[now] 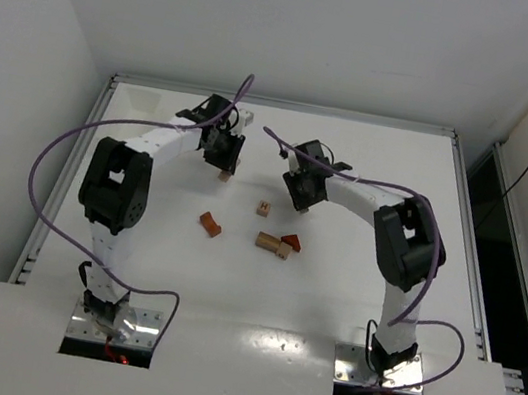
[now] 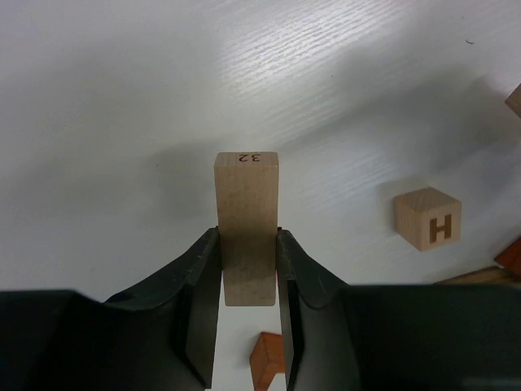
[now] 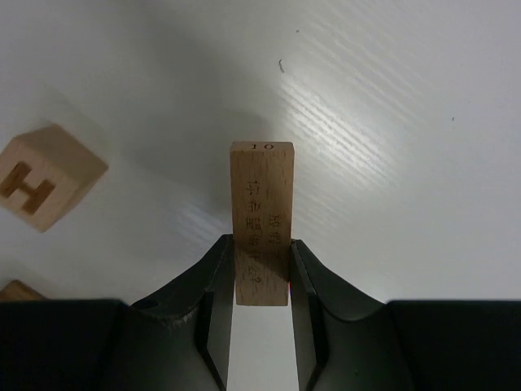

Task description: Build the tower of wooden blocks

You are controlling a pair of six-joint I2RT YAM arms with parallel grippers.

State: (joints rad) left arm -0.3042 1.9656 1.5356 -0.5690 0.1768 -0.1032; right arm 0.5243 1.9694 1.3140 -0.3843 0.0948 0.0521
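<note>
My left hand (image 2: 248, 244) grips a pale wooden slab numbered 32 (image 2: 247, 195), which fills its gap. Ahead and to its left the white bench (image 2: 122, 122) lies open. To its right stands a pale wooden cube printed H (image 2: 427, 218), and a reddish-brown wooden piece (image 2: 264, 358) lies just behind, underneath. My right hand (image 3: 262, 252), gripping a pale wooden slab numbered 10 (image 3: 261, 195), has open bench ahead and right, with that cube at its left.

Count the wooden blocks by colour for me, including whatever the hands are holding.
Pale tan: 5 (block numbered 32 in the left hand, block numbered 10 in the right hand, H cube, long block, small cube touching it)
Reddish-brown: 2 (loose block, wedge)
Total: 7
</note>
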